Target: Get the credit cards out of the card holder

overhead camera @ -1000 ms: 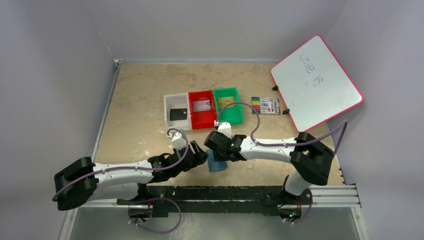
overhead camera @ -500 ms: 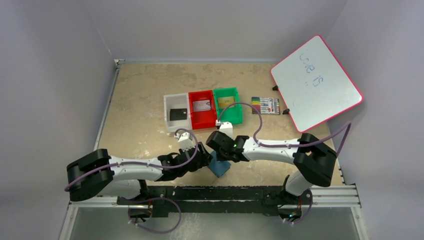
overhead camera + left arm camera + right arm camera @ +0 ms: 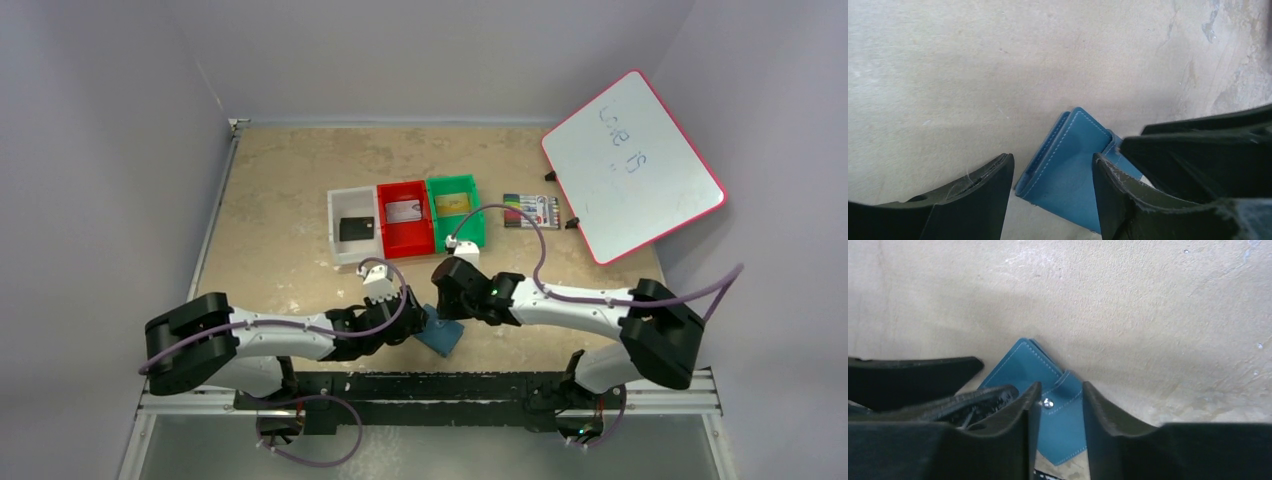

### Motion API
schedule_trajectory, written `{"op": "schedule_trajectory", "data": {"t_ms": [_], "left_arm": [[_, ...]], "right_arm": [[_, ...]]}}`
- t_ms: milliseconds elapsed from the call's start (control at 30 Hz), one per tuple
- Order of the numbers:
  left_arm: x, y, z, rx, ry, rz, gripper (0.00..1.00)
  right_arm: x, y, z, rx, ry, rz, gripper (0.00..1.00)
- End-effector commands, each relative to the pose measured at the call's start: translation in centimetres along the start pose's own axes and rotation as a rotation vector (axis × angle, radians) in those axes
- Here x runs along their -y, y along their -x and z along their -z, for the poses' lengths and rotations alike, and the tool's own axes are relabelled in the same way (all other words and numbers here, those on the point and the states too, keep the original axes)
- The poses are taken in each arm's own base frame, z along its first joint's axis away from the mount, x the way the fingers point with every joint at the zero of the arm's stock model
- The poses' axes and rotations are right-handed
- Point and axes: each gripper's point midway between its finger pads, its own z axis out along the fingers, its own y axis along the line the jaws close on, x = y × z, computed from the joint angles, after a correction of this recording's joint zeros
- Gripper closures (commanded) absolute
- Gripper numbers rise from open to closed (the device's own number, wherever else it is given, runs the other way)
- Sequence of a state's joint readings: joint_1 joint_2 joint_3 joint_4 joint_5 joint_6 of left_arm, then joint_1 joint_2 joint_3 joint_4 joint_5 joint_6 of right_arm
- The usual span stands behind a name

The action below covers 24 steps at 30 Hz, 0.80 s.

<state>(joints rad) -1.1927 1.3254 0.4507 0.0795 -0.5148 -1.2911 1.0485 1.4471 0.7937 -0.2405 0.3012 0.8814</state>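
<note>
Card holder (image 3: pixel 1068 175) lies folded on tabletop (image 3: pixel 948 75), inside the open left gripper (image 3: pixel 1053 161); right gripper (image 3: pixel 1061 388), also open, straddles its snap tab (image 3: pixel 1060 395).

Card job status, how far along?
Done: black card in white bin, grey card in red bin, gold card in green bin. In hand: left gripper, open, and right gripper straddle the folded card holder on the table; right's grip unclear. To do: open it; contents not visible.
</note>
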Motion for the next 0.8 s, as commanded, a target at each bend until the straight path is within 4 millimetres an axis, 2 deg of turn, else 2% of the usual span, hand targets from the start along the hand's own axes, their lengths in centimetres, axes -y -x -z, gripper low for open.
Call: {"op": "schedule_trajectory", "data": {"t_ms": [0,133,300,400,533,667,767], "left_arm": [[-1.0,1.7,1.0,0.075,0.034,0.013,0.42],[-1.3,3.1,2.1,0.121,0.017,0.050,0.41],[-0.6,3.5,3.1,0.113,-0.032,0.074,0.38],[-0.3,2.6,3.5,0.057,-0.051,0.069,0.37],[-0.5,1.7,3.9,0.015,-0.076,0.088,0.36],[-0.7,1.7,4.0,0.020,-0.091,0.106,0.36],[-0.8,1.7,3.9,0.024,-0.090,0.111,0.36]], "right_arm": [[0.3,0.7,2.2,0.036,0.048,0.026,0.58],[1.9,-1.3,2.8,-0.024,0.032,-0.002,0.35],[0.8,-3.8,2.1,-0.114,0.132,0.023,0.26],[-0.4,-3.3,1.7,-0.104,0.163,0.055,0.27],[-2.5,-3.7,1.9,-0.136,0.268,0.069,0.34],[-5.1,-4.0,3.1,-0.155,0.406,0.054,0.40],[-6.8,-4.2,4.3,-0.167,0.517,0.075,0.40]]}}
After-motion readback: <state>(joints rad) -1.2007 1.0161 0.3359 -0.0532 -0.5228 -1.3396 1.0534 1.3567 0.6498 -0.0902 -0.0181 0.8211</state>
